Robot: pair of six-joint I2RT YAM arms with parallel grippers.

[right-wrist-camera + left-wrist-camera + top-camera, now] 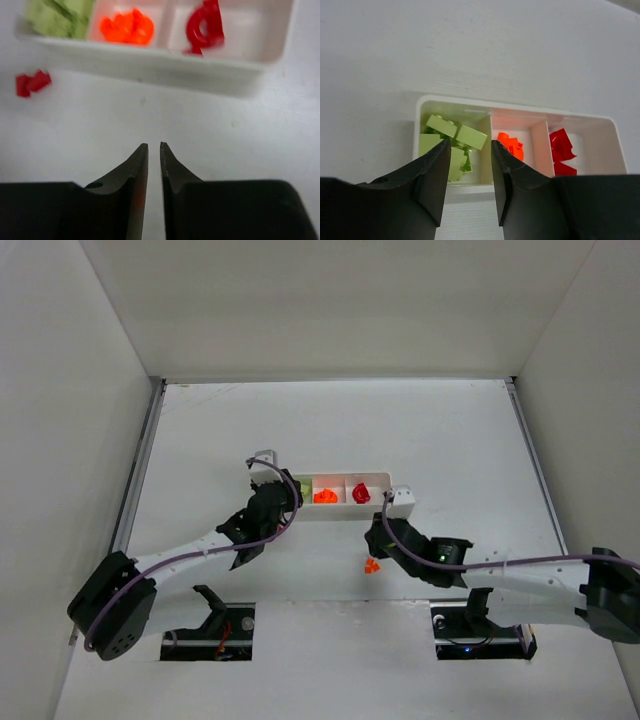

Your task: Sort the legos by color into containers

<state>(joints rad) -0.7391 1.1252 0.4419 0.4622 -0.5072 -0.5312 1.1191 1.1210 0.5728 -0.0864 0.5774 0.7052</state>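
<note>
Reference landmark: the white tray (378, 488), set crosswise on the table (450, 440) beyond both arm bases.

**Left arm.** The left arm (190, 558) extends from its base at the near left, running diagonally up to the tray's left end. The wrist is pitched downward. The left gripper (470, 145) hangs above the near wall of the tray, over the left compartment and close to the first divider. Its jaws stand moderately apart and there is nothing between them.

**Right arm.** The right arm (520, 575) reaches in low from the near right, with the forearm almost level and the wrist pointing at the tray's near side. The right gripper (154, 146) sits on the near side of the tray, apart from it, over bare table. Its fingers are closed to a thin slit and carry nothing.

**Task items.**
- The yellow-green bricks (455, 134) are piled in the tray's left compartment.
- The orange bricks (511, 145) are in the middle compartment.
- The red bricks (561, 147) are in the right compartment.
- A few more loose bricks (371, 566), orange and red in colour, lie on the table on the near side of the tray. They are clear of the tray, the orange ones just beside the right gripper and the red ones by the left arm.
</note>
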